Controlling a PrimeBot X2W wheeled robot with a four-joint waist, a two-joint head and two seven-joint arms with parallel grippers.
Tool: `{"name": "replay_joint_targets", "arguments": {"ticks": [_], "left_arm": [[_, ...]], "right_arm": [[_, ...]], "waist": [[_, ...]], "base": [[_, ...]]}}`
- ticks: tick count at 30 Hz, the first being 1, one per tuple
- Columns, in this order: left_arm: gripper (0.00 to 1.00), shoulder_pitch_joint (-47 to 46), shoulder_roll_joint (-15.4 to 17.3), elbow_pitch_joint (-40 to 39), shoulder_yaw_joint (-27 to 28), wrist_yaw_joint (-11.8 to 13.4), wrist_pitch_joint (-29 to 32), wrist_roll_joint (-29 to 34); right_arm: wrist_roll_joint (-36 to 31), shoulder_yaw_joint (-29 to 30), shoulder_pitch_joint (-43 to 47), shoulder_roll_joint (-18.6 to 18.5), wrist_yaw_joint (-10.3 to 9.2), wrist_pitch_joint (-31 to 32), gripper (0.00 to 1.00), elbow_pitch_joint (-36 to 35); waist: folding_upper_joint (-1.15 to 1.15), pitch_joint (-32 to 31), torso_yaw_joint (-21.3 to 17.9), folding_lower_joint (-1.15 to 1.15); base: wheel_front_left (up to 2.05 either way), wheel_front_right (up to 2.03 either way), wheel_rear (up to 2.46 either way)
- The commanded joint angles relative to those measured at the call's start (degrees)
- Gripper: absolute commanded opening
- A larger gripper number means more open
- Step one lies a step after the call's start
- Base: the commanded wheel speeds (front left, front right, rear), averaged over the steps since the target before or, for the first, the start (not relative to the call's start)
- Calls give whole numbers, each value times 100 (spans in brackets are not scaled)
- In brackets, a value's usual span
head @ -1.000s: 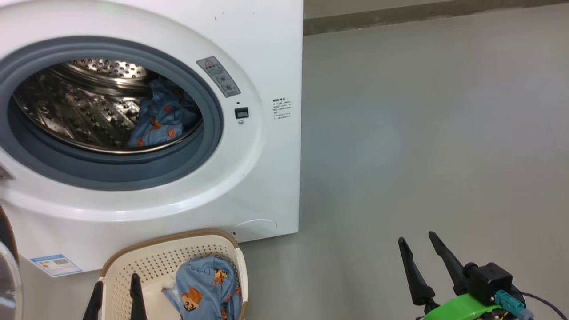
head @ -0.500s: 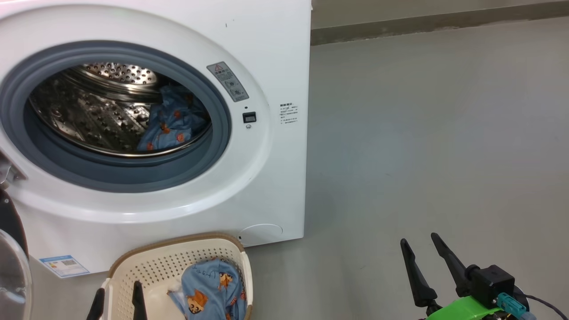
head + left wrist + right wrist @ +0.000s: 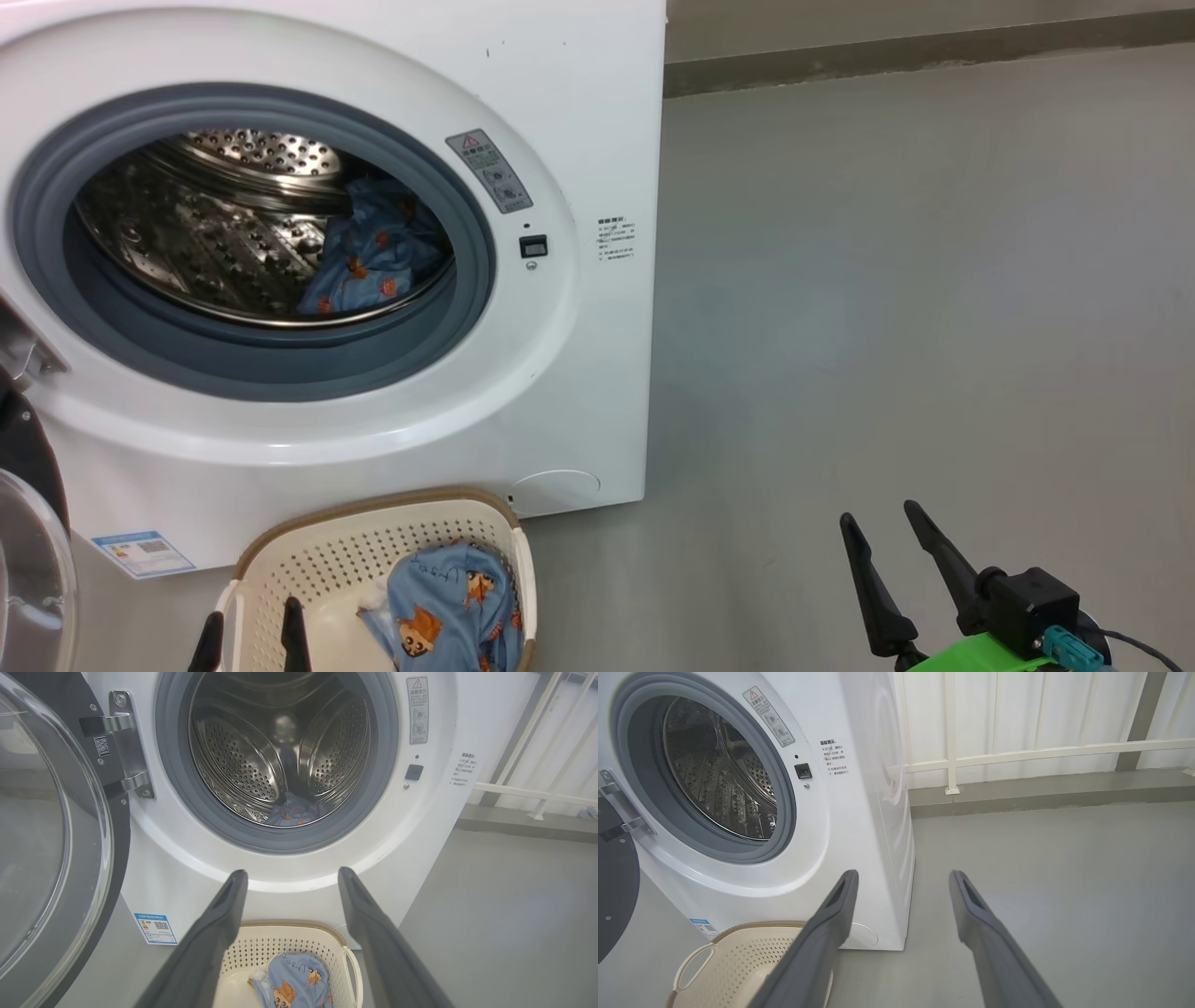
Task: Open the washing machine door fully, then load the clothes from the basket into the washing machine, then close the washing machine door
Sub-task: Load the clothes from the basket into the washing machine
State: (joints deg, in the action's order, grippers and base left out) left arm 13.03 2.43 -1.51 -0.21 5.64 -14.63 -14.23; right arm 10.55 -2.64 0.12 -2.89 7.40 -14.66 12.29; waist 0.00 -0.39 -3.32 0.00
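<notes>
Grey floor point(image 3: 887, 280) under a boxy white washing machine point(image 3: 579, 93), whose round black-framed glass door point(image 3: 56, 835) stands open. One light-blue fox-print garment point(image 3: 373, 261) lies in its drum, and a second garment point(image 3: 448, 607) lies in the cream perforated basket point(image 3: 308, 560) before it. The left gripper point(image 3: 290, 872) is above the basket and the right gripper point(image 3: 878, 513) is beside the machine, both with jaws wide and empty. A deep pinch could hook the basket wall and drag it.

Washing machine door point(image 3: 56, 858) is hanging wide open on the L, its hinge point(image 3: 126, 746) jutting beside the gasket point(image 3: 280, 364). The drum point(image 3: 205, 243) mouth is gaping unblocked from the front. Clothes point(image 3: 373, 261) are taking up drum's R side, rest lying bare. Basket point(image 3: 317, 560) is sitting on floor point(image 3: 887, 280) just in front of the washing machine point(image 3: 579, 93), under the opening, w/ cloth filling its R half. Floor R of machine is running open to the railing point(image 3: 1017, 753).
</notes>
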Motion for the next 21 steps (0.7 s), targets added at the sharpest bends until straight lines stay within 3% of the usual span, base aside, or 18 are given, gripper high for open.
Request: {"name": "replay_joint_targets", "arguments": {"ticks": [1,14,21], "left_arm": [[100,-73,45,-119,169,31,-37,63],[100,-65,45,-106,123,-9,-37,63],[100,-204,45,5,-41,-24,-37,-2]], "right_arm": [[-13,-137,-94,2,9,-34,100,-151],[27,-128,-93,2,9,-34,100,-128],[52,-150,-168,2,9,-34,100,-92]], "waist": [[0,-1,1,0],[0,87,35,0],[0,487,17,0]], "base": [[0,0,0],[0,0,0],[0,0,0]]}}
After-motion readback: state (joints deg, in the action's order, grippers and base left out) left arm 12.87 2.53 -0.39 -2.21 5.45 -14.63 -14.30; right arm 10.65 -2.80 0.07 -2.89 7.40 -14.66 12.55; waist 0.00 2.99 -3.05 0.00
